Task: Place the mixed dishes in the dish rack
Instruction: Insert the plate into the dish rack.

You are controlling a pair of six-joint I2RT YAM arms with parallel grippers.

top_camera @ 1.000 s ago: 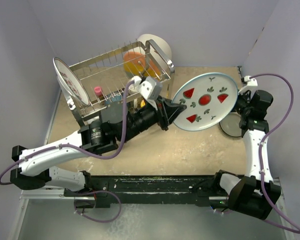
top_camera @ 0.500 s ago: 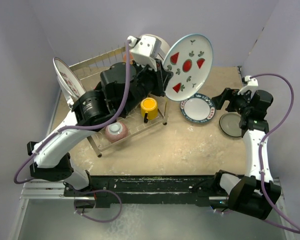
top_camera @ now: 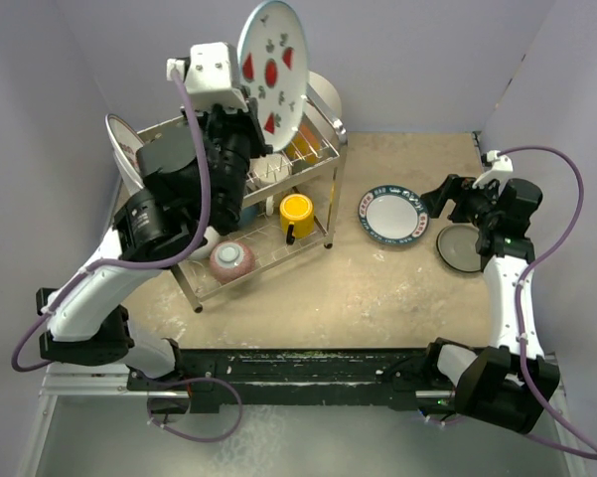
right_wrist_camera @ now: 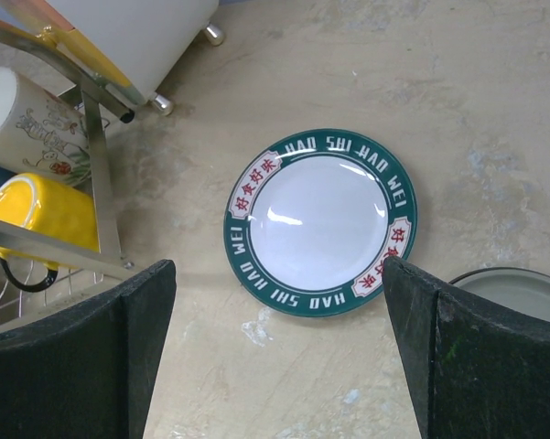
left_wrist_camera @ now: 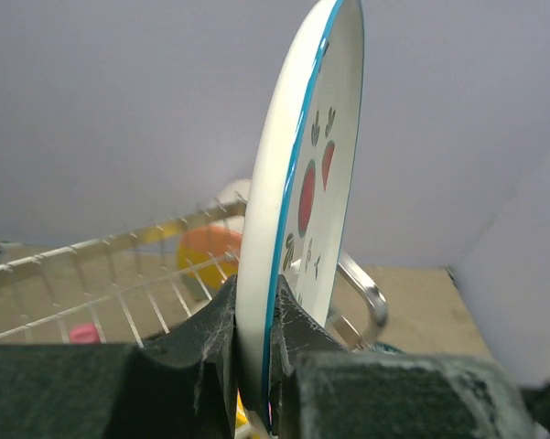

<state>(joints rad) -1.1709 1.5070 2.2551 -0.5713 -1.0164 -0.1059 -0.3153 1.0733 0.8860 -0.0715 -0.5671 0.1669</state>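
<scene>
The left arm has swung up and across: a second ago it held the strawberry plate (top_camera: 271, 65) facing upward over the table right of centre, and now the plate stands nearly on edge at the upper middle of the overhead view, above the upper tier of the dish rack (top_camera: 323, 149) and not yet touching it. The left gripper (left_wrist_camera: 253, 322) still pinches the plate's lower rim between both fingers. To me that looks like lining up to drop it into a slot, so this plate is close to loaded but not in. The move has also uncovered the red-lettered plate (right_wrist_camera: 320, 222), flat on the table right of the rack, with the right gripper (right_wrist_camera: 276, 263) hanging over it, jaws spread wide and unmoved; the grey plate (top_camera: 460, 250) lies just beside.
</scene>
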